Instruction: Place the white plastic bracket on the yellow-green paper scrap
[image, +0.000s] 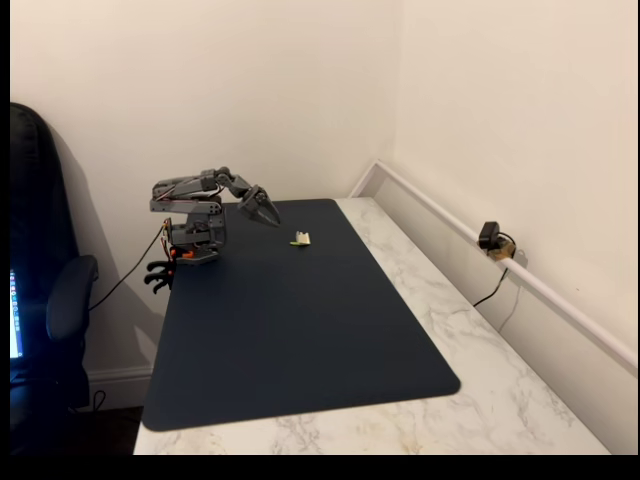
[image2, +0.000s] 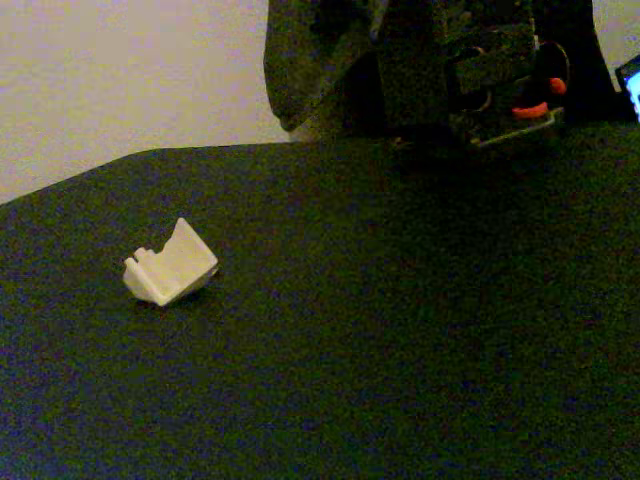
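A: Bracket first, where is it? Going left to right in the wide fixed view, I get the grey arm folded over its base at the mat's far left corner, then the gripper (image: 264, 207) pointing down and to the right, then a small pale thing.

B: That pale thing is the white plastic bracket (image: 301, 238). It lies on the dark blue mat (image: 300, 330), near the far edge, to the right of the gripper tip and a little nearer the camera. They are close, but apart.

A: And the yellow-green paper scrap (image: 296, 243)?

B: There is a greenish tinge at the bracket's lower left edge, touching it. It is too small for me to say whether the bracket sits on it or only beside it.

A: The low fixed view?

B: The bracket (image2: 170, 267) rests at the left, one flap tilted up, with its long axis running from lower left to upper right. The dark gripper (image2: 310, 70) hangs above the mat, up and to the right of it. No green shows there.

A: Is the gripper gripping anything?

B: Nothing is held. The jaws look drawn together to a point, though I cannot tell for sure. I judge any further move would go rightward and down.
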